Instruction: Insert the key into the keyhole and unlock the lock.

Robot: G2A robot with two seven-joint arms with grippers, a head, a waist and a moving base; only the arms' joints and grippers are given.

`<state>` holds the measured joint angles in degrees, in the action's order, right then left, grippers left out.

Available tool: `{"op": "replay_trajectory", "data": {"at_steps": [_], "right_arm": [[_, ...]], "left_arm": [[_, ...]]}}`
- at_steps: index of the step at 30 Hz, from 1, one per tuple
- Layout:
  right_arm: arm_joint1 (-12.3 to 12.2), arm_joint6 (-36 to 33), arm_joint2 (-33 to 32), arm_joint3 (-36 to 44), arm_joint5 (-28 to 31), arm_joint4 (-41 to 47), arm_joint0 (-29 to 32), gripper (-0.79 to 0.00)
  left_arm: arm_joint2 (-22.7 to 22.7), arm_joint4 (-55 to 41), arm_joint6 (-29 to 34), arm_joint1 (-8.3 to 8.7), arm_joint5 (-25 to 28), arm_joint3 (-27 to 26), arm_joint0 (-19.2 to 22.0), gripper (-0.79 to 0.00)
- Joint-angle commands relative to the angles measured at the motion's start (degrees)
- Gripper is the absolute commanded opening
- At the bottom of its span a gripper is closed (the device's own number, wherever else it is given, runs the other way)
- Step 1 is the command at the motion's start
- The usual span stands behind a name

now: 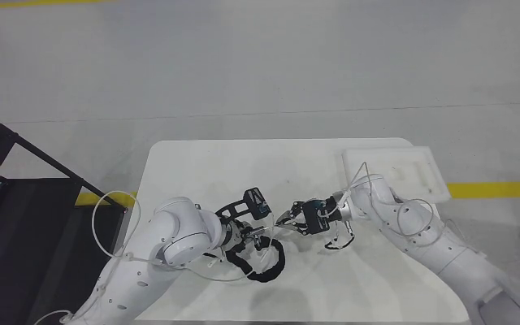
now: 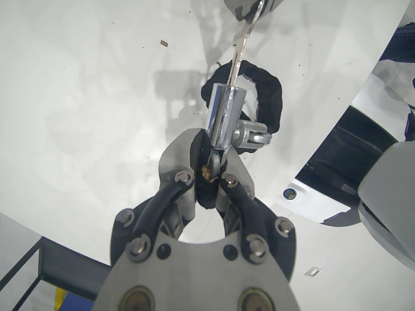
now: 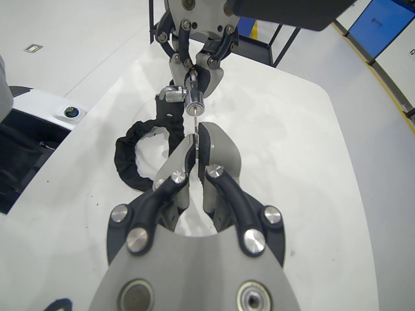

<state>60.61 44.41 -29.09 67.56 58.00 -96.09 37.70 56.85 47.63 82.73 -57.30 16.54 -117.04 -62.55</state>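
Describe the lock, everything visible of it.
The lock is a short, shiny chrome-looking cylinder with a metal fitting jutting from its side, joined to a black fabric-sleeved loop. The left hand is shut on its rear end, holding it above the table. Its keyhole faces the right hand, whose key meets the keyhole; depth unclear.

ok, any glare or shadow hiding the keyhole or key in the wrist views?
Left wrist view: glare streaks on the chrome lock, key reads clear against the table, soft shadows beside it. Right wrist view: keyhole evenly lit, slot visible; key edge-on, a thin sliver at the right tool; table edge bows from lens distortion.
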Motion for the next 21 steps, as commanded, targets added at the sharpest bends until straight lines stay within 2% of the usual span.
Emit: {"op": "replay_trajectory", "data": {"at_steps": [1,13,21], "right_arm": [[0.03,0.62,0.95,-0.58,0.0,0.9,-0.5,-0.785],[0.33,1.77,8.9,-3.6,0.0,8.02,-4.58,-0.785],[0.37,1.87,11.92,-5.39,0.0,13.28,-5.99,-0.785]], "left_arm": [[0.02,0.74,-1.42,0.07,0.32,0.04,-0.39,-0.785],[1.33,5.92,-9.9,0.58,1.87,0.65,-2.4,-0.785],[3.56,8.1,-15.12,1.18,2.92,-0.4,-5.6,-0.785]]}}
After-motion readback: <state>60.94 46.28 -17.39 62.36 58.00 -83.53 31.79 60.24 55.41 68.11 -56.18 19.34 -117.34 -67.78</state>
